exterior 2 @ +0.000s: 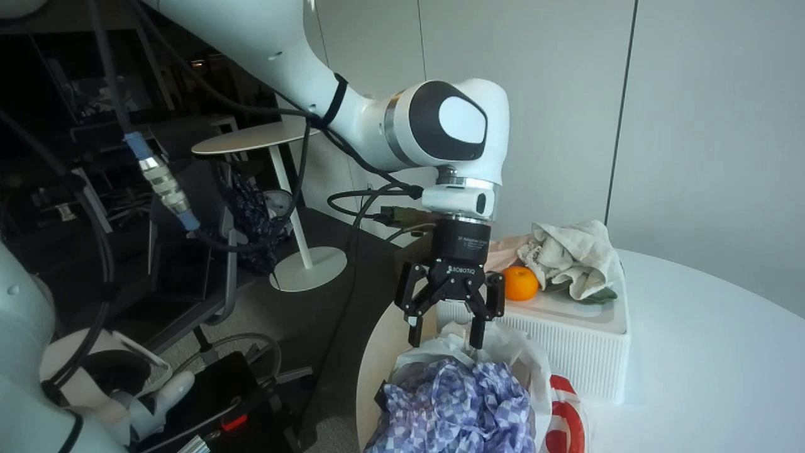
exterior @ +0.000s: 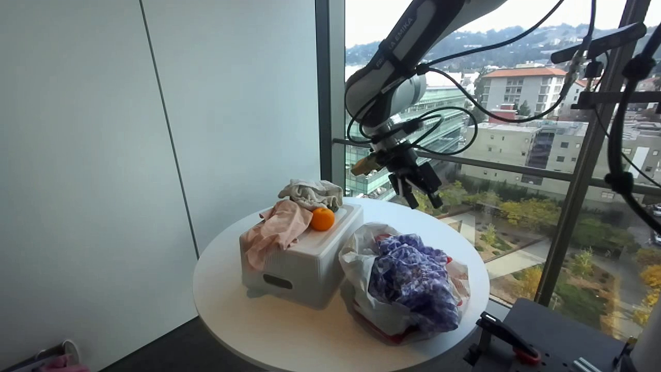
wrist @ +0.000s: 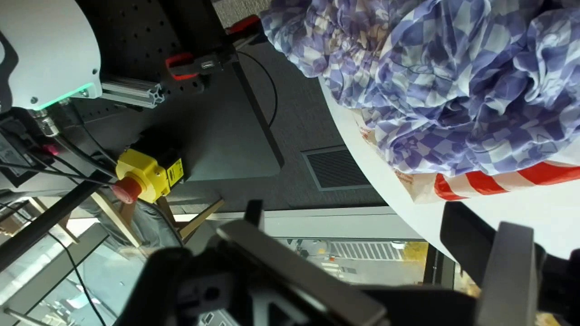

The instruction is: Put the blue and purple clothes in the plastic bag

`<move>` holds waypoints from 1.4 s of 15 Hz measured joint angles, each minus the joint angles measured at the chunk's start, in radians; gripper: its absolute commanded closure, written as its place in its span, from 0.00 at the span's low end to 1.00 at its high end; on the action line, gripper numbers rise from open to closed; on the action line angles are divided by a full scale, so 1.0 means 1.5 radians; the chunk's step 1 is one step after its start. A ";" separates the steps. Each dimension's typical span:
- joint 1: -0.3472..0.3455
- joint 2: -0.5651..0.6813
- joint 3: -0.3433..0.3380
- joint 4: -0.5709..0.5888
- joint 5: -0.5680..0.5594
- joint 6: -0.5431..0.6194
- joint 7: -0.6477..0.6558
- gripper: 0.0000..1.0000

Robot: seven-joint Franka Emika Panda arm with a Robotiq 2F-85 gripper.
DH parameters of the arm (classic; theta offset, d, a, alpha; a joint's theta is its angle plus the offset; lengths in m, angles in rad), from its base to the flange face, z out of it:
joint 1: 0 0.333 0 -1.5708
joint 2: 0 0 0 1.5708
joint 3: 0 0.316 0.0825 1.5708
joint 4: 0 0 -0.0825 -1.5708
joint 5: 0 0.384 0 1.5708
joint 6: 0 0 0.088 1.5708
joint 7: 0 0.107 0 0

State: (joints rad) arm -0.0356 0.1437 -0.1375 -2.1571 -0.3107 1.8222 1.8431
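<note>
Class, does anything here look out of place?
Yes: the purple cloth bulges out of the plastic bag, not fully inside. An orange on the box, beside a pink cloth, also seems odd, being fruit.

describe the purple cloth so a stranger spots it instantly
On the round white table, beside the white box, sits a red-printed plastic bag. The purple cloth lies crumpled over it, set apart by its checkered pattern from the plain pink cloth on the box.
</note>
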 measured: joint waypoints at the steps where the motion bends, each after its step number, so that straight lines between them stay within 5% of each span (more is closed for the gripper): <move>1: -0.015 -0.018 -0.008 -0.033 0.007 0.045 0.000 0.00; 6: -0.060 -0.082 -0.032 -0.222 0.004 0.302 0.032 0.00; 14: -0.063 -0.081 -0.029 -0.242 0.011 0.323 0.033 0.00; 21: -0.080 -0.100 -0.034 -0.388 0.108 0.482 0.033 0.00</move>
State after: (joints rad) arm -0.1554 -0.0066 -0.1879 -2.7393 -0.1489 2.5448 1.8920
